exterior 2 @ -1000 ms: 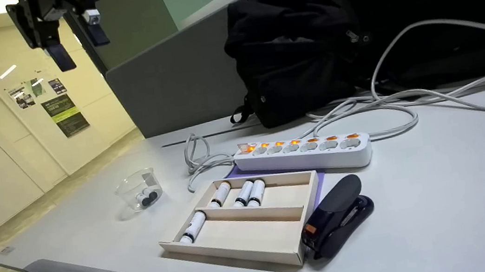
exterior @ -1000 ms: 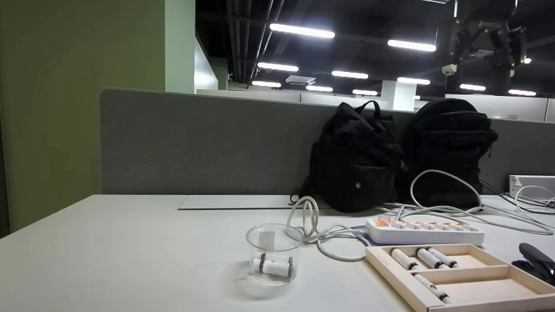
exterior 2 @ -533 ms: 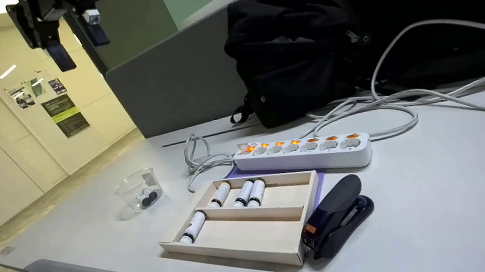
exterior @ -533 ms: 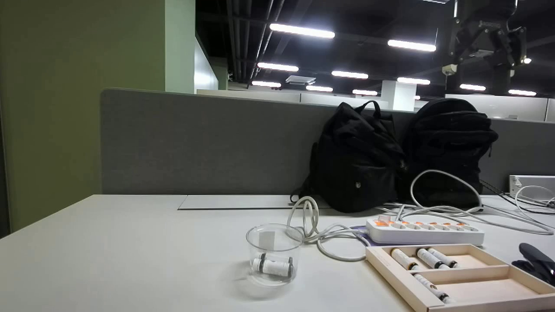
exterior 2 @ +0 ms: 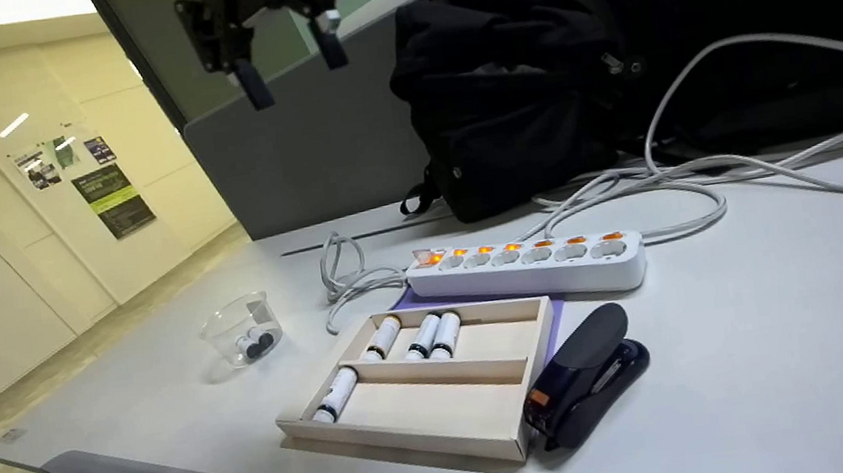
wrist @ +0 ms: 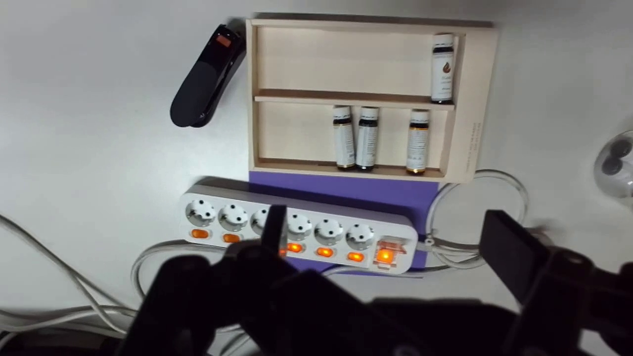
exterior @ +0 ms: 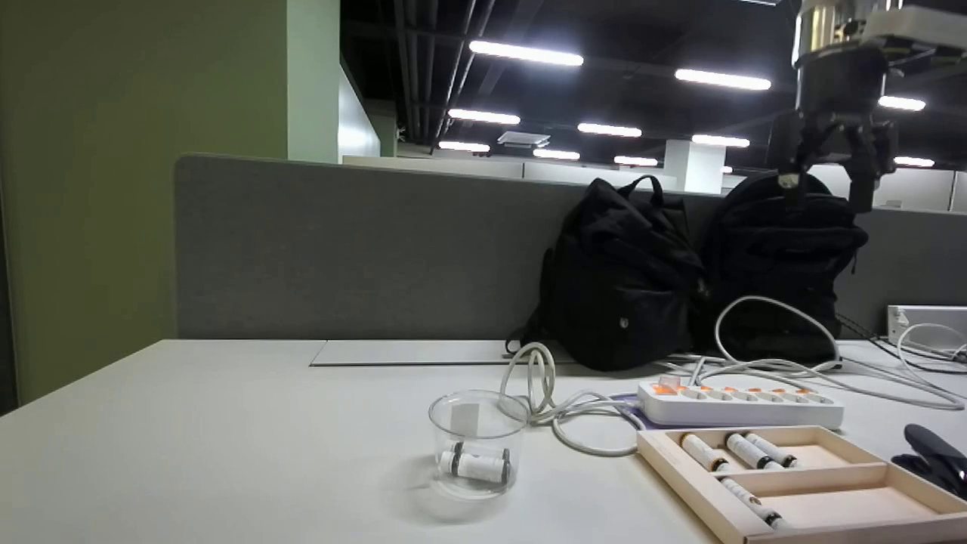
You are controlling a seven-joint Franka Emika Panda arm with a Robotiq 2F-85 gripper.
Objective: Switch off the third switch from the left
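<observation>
Claw [exterior 2: 297,80] spread wide and empty, the arm [exterior: 829,29] points down, well above the desk [exterior 2: 770,345] and power strip [exterior 2: 528,275].

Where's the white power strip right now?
In both exterior views, the white power strip sits right of centre, between the wooden tray and the black backpacks.

There are seven switches [wrist: 325,252], six sockets [wrist: 329,230], six bottles [wrist: 367,144], two backpacks [exterior: 623,279], one tray [wrist: 341,59].

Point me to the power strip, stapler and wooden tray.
Power strip [exterior 2: 528,276]: in an exterior view, on its long white side.
Stapler [wrist: 205,79]: in the wrist view, on its black top arm.
Wooden tray [wrist: 309,100]: in the wrist view, on its divider.
</observation>
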